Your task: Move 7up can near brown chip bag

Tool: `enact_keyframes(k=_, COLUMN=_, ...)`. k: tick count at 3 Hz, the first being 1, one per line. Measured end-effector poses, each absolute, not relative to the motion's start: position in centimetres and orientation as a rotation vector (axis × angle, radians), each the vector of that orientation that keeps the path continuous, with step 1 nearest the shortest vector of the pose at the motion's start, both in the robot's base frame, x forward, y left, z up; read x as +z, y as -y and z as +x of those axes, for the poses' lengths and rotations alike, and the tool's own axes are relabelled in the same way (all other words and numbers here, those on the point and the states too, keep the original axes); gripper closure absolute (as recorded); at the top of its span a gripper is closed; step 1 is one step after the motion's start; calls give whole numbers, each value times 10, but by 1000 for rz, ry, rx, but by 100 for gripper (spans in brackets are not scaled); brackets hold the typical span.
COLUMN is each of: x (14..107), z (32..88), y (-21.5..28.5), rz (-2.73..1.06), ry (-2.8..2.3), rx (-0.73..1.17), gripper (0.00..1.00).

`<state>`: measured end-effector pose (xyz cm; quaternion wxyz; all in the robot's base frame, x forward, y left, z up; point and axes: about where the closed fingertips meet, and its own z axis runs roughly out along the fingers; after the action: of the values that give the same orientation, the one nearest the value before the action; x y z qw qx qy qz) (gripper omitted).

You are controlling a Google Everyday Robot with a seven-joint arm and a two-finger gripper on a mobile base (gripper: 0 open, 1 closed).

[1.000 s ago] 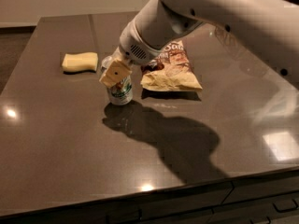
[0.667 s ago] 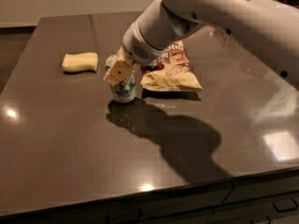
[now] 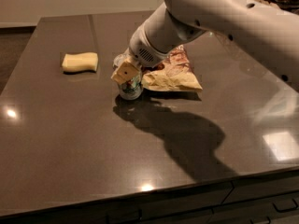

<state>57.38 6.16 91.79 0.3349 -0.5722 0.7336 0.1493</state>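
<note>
1. Gripper state. I see the gripper [image 3: 125, 74] low over the dark grey glossy countertop [image 3: 70, 139], left of centre. It is opening around the 7up can [image 3: 131, 90], a small aluminium drink can with a white and green body. One tan finger pad [image 3: 123, 72] lies against the upper left side of the can and covers its top. The opposite finger is hidden behind the can. The jaws stand farther apart than the can is wide.

2. Position of the can. The 7up can is upright, with its base at the countertop surface. It stands just beside the left edge of the brown chip bag [image 3: 174, 80], a crinkly cream-tan snack bag with a darker printed panel. I cannot confirm whether the two touch.

3. Other items. A pale yellow rectangular sponge [image 3: 80, 62] lies well apart to the left. The white robot arm [image 3: 210, 17] enters from the upper right and partly covers the bag.

4. Change from the earlier frames. The gripper and can have travelled right together, closing the gap to the bag. The sponge and bag have not moved.
</note>
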Motion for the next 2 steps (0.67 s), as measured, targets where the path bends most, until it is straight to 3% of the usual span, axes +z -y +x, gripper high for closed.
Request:
enact_keyframes(k=1, x=915, z=576, y=-57, rz=-1507, ry=-1912, rx=393, gripper=12)
enact_keyframes(k=2, x=914, z=575, y=-58, rz=-1513, ry=-1910, rx=395, gripper=0)
